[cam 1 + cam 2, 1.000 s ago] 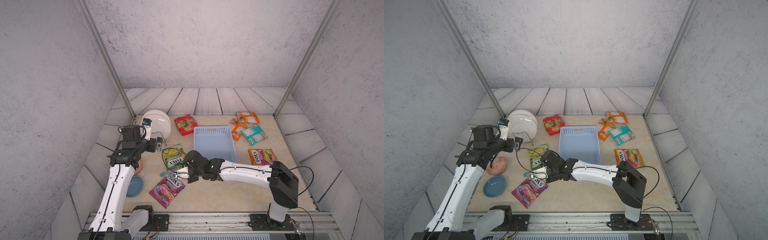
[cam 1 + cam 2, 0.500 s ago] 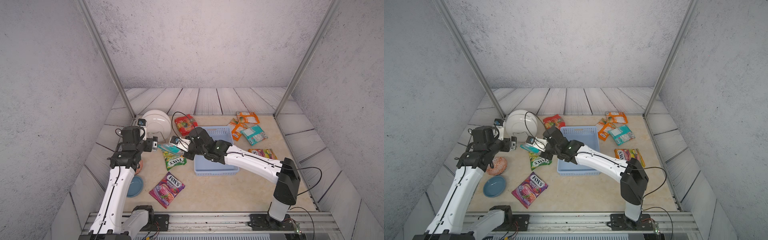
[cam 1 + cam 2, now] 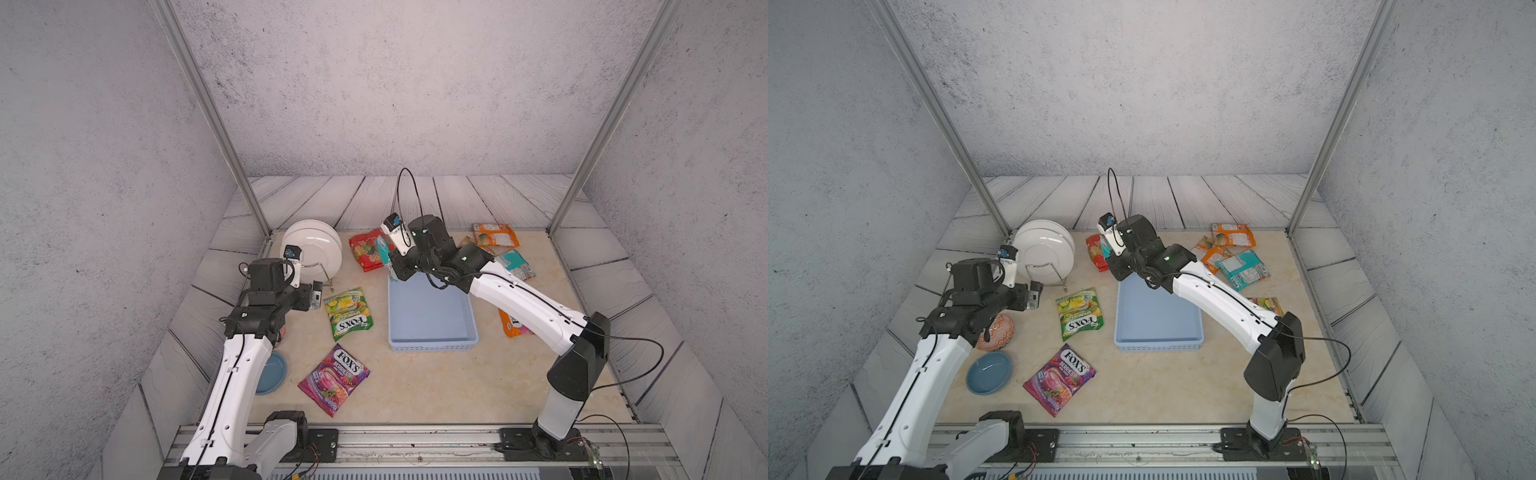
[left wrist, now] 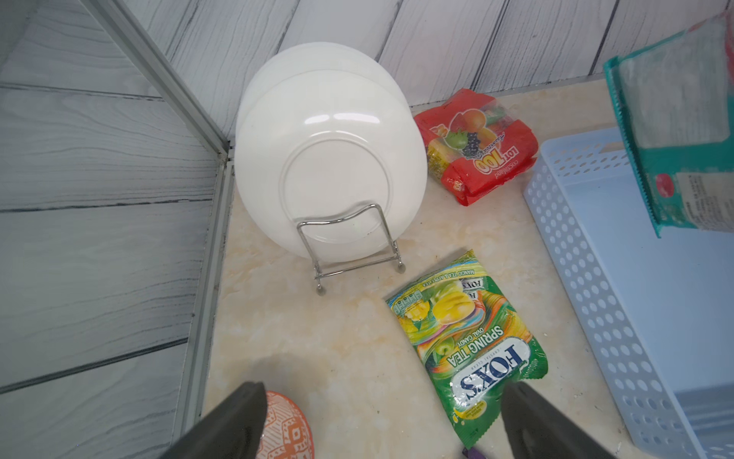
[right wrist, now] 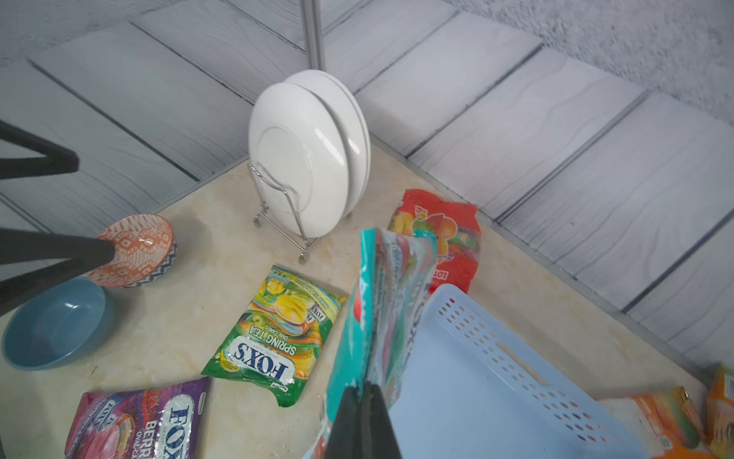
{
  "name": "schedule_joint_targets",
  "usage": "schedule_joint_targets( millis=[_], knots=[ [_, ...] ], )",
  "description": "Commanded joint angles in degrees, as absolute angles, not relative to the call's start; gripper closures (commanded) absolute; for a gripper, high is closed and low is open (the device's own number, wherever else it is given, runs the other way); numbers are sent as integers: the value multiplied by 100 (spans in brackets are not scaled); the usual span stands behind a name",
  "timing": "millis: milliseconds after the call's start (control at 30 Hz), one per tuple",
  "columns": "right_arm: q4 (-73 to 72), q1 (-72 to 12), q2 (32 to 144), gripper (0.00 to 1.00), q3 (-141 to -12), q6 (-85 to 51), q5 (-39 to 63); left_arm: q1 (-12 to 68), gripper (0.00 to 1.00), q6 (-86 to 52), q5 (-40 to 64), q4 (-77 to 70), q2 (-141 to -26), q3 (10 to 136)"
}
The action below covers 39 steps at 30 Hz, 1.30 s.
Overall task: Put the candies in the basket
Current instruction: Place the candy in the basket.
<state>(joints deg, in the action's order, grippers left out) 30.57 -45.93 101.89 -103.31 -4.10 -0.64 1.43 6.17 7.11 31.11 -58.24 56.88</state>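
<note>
- While my right gripper (image 3: 392, 266) is clamped shut on a teal bag (image 3: 383, 249), both top views show that bag raised over the basket's (image 3: 432, 345) far left corner.
- My left gripper (image 3: 316, 295) is spread wide and holds nothing, left of the basket.
- Green bag (image 3: 348, 313) and purple bag (image 3: 334, 378) lie left of the basket, the red bag (image 3: 365, 251) just beyond its far left corner, and orange bags (image 3: 494, 235) to its far right.
- Left wrist: my fingers (image 4: 246, 401) stand apart over the green bag's end, beside the basket wall.
- Right wrist: my fingers (image 5: 349, 413) pinch the teal bag's edge, above the basket's corner.
</note>
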Motion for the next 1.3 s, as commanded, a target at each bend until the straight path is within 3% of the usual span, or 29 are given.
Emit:
schedule_joint_targets(
  millis=[0,833,1267],
  knots=[
    [3380,-4399,9983,100,-10372,-1127,-243,146,1,561,1115,3190,-5854,5536],
    [2571,-3656,11067,100,-9919,-2812,898,137,2,536,1408,2992,-5930,5398],
    [3207,-3237,11320,100,-9800,-2255,568,134,2,556,1418,2874,-5992,5340]
  ],
)
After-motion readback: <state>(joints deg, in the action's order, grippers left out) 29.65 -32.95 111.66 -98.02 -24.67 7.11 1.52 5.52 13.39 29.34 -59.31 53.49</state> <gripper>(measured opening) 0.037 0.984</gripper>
